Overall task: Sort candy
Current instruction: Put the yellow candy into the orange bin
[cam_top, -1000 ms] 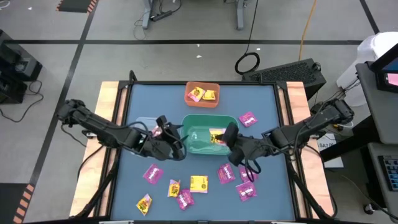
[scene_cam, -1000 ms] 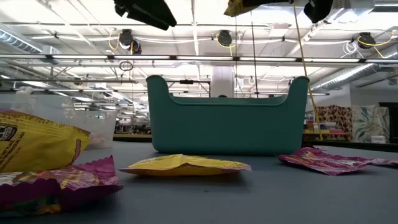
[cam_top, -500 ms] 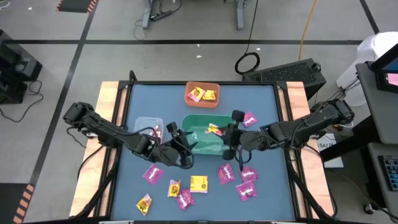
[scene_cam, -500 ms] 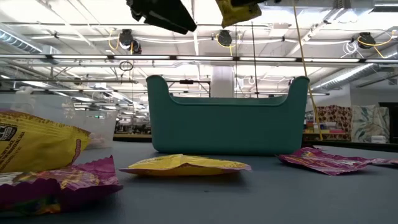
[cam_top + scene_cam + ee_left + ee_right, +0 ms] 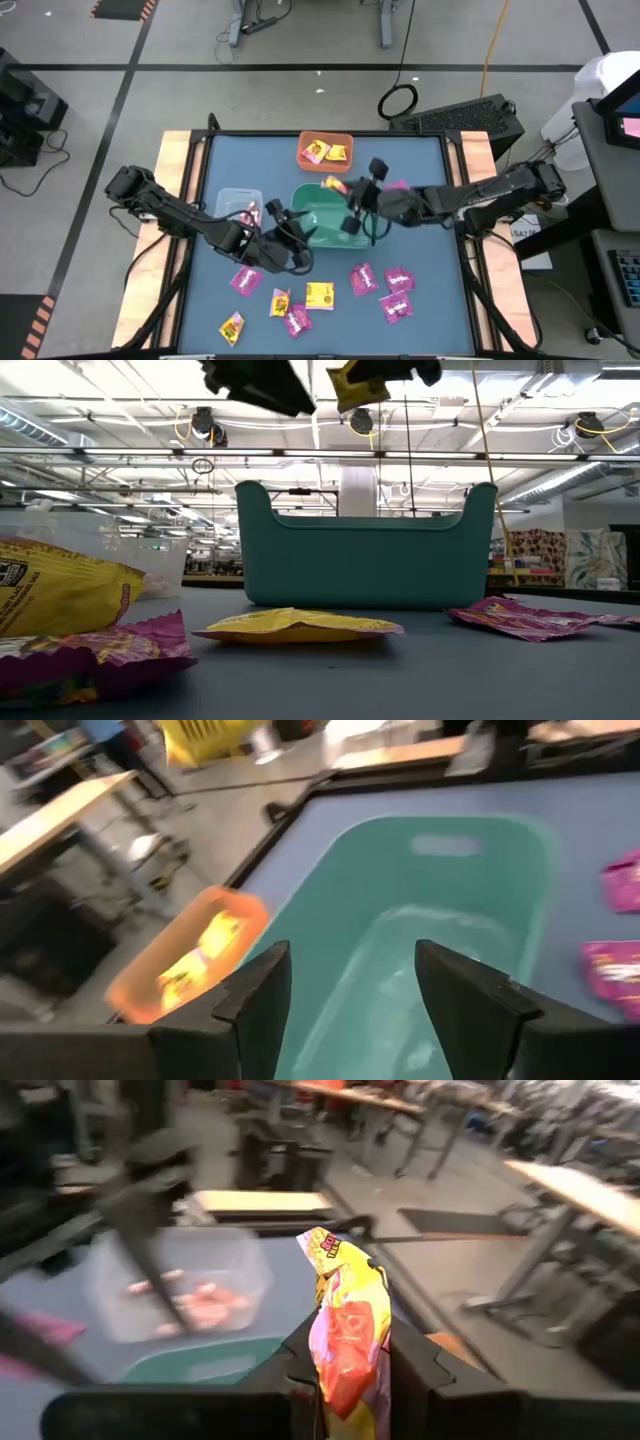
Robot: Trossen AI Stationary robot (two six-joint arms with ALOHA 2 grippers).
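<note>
Since a second ago my right gripper (image 5: 345, 188) has carried its yellow packet (image 5: 333, 185) from over the green bin's middle toward the far rim, nearer the orange bin, while my left arm has slid in along the bin's near-left side. Nearest me on the blue table (image 5: 430, 300) lie loose candies: crinkled magenta packets (image 5: 383, 287) at the right, a flat yellow square (image 5: 319, 294) in the middle and more mixed pieces (image 5: 262, 305) at the left. My left arm reaches in low from the left edge, elbow bent, and its gripper (image 5: 290, 230) hangs at the green bin's (image 5: 322, 240) near-left corner with jaws wide apart and nothing between them; its wrist view looks into the smooth moulded teal tub. Beside it the clear bin (image 5: 233, 198) holds thin pink sticks (image 5: 190, 1300). My right arm stretches in from the right edge, raised above the bin, jaws clamped on the glossy yellow packet with red print, which hangs down between the fingers (image 5: 420, 1370). Farthest, the orange bin (image 5: 325, 138) holds yellow packets (image 5: 326, 152).
</note>
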